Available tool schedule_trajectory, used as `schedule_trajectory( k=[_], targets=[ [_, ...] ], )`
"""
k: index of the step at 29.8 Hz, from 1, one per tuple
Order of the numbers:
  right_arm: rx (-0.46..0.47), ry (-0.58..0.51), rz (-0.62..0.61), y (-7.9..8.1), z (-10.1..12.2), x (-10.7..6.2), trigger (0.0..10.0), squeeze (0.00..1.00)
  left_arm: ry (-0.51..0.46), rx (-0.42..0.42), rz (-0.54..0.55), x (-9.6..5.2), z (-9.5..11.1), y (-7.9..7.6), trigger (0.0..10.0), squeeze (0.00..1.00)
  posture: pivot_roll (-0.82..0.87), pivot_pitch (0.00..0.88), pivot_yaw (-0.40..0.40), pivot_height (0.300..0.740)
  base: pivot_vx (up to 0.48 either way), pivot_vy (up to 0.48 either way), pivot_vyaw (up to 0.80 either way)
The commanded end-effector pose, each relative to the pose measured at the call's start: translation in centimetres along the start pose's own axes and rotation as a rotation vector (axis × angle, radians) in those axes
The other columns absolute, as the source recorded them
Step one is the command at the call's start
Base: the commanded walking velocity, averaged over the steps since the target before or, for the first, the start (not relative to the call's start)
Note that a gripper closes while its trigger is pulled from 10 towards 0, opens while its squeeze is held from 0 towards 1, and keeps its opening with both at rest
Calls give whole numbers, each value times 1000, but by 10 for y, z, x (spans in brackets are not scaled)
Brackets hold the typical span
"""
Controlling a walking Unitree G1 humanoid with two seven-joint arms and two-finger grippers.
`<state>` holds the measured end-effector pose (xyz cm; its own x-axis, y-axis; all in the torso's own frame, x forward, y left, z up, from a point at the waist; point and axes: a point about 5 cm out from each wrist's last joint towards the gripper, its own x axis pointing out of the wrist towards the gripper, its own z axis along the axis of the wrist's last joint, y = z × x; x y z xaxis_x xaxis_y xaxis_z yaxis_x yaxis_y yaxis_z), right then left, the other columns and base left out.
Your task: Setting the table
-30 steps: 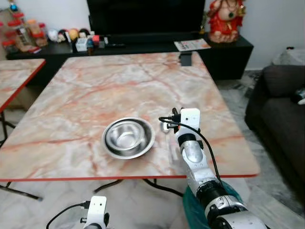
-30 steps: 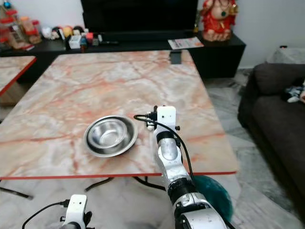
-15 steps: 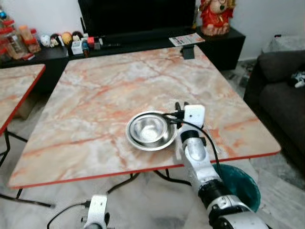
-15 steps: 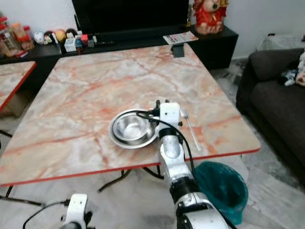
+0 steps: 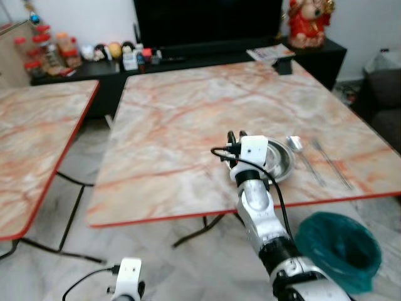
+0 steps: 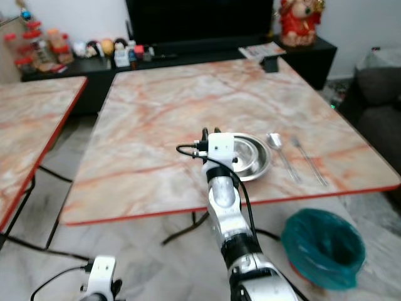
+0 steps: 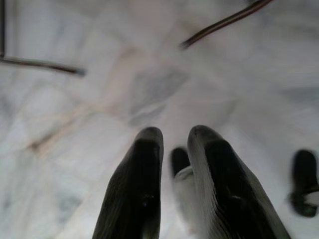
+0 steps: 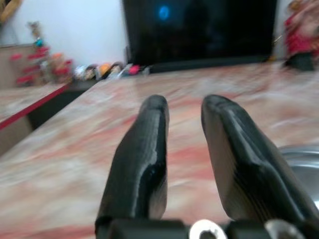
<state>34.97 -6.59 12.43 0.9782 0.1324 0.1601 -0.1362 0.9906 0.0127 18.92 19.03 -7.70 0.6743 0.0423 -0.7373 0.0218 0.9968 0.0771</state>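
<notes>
A steel bowl sits near the front edge of the marble table, partly hidden behind my raised right arm. Just right of the bowl lie a spoon and a fork, side by side. My right gripper hovers over the table just left of the bowl, open by a narrow gap and holding nothing; the bowl's rim shows beside it. My left gripper hangs low over the pale floor, its fingers slightly apart and empty.
A second marble table stands to the left, across a floor gap. A teal bin sits on the floor under the table's front right corner. A dark TV stand with small items runs along the far wall. A grey sofa is at the right.
The whole view has shifted: the table and bowl now lie further right, and the second table, spoon and fork show more fully. My right arm stays raised beside the bowl.
</notes>
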Motion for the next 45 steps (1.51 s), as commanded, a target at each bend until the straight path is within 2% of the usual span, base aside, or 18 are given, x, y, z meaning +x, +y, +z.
schedule_trajectory(
  k=[1, 16, 37, 39, 45],
  targets=[
    [2, -26, 8, 2, 7, 3, 10000, 0, 11, 10, 3, 0, -1, 1, 10000, 0, -20, 0, 56, 740, 0, 480, 0],
    [-8, -1, 47, 8, 2, 1, 10000, 0, 10, -3, 25, 0, -1, 6, 10000, 0, 2, 0, 45, 740, 0, 480, 0],
    [-23, 19, 52, 9, 0, 2, 10000, 0, 9, -22, 41, 0, -1, 7, 10000, 0, 9, 0, 53, 740, 0, 480, 0],
    [-51, 20, 60, 9, 0, 2, 10000, 0, 9, -21, 42, 0, -1, 7, 10000, 0, 8, 0, 56, 740, 0, 480, 675],
    [-35, 30, 49, 8, -1, 2, 10000, 0, 6, -22, 45, 0, 1, 8, 10000, 0, 10, 0, 55, 740, 0, 480, 240]
  ],
)
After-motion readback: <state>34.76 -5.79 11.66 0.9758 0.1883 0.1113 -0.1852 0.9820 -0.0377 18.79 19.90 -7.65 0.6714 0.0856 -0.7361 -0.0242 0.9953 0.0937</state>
